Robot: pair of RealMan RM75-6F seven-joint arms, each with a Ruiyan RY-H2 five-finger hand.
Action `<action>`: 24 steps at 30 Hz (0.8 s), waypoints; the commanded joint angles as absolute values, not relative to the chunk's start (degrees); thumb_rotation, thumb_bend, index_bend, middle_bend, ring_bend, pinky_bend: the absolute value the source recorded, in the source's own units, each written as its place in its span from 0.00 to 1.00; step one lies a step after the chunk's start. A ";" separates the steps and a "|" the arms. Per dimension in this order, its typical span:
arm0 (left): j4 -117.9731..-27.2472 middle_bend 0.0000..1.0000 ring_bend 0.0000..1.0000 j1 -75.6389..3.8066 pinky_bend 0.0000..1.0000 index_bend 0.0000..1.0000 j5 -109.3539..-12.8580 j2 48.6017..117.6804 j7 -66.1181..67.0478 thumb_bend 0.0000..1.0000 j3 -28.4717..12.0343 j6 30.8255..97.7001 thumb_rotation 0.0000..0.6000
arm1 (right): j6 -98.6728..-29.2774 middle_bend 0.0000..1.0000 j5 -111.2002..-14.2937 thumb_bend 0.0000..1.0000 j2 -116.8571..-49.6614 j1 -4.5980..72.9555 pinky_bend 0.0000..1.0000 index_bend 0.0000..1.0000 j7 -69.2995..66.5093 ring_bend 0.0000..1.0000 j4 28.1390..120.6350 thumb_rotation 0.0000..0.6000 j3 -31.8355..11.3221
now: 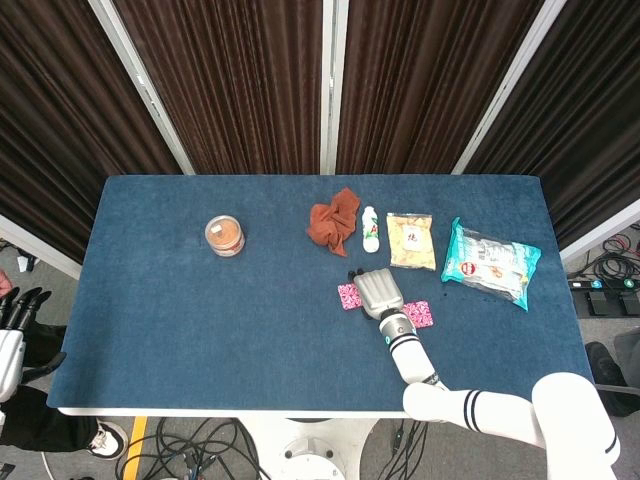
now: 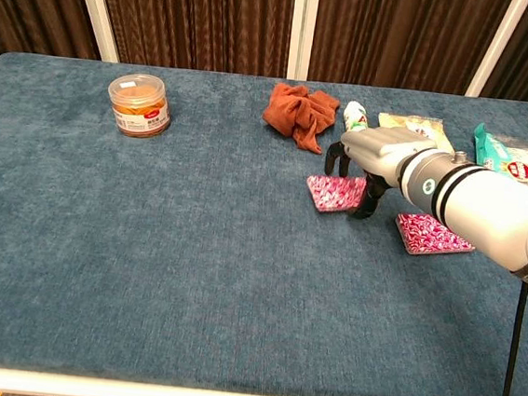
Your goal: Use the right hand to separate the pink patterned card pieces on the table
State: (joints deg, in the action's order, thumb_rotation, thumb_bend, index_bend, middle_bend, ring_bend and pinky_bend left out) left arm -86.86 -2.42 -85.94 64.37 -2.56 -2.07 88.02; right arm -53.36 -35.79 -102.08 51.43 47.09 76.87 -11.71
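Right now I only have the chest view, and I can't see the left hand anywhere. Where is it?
Observer: The head view shows the left hand off the table's left edge, near the front corner, fingers apart, holding nothing.
Operator: Good. The right hand has the pink card piece. The teal bag is cut off for me; where does it end?
Observer: The whole teal bag lies on the table, right of the yellow packet, inside the right edge.
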 commanded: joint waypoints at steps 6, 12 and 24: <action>-87.09 0.09 0.00 -2.35 0.11 0.12 -86.14 64.38 -2.12 0.15 -1.92 87.94 1.00 | -55.34 0.18 -36.71 0.15 -99.71 51.35 0.94 0.13 46.49 0.84 80.31 1.00 -11.18; -87.44 0.09 0.00 -2.53 0.11 0.12 -86.28 64.22 -1.75 0.15 -1.83 87.55 1.00 | -58.78 0.23 -39.72 0.14 -93.33 48.51 0.94 0.14 44.54 0.85 88.19 1.00 -9.54; -90.18 0.09 0.00 -2.89 0.11 0.13 -88.92 63.31 -1.29 0.15 -0.49 87.19 1.00 | -58.26 0.28 -39.82 0.10 -86.85 43.62 0.94 0.27 41.64 0.85 92.41 1.00 -2.73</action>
State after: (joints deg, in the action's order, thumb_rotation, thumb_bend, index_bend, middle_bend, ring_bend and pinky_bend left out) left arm -90.00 -2.90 -88.76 63.46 -1.17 -0.58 87.10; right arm -58.29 -38.89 -86.88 44.28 42.31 92.64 -3.51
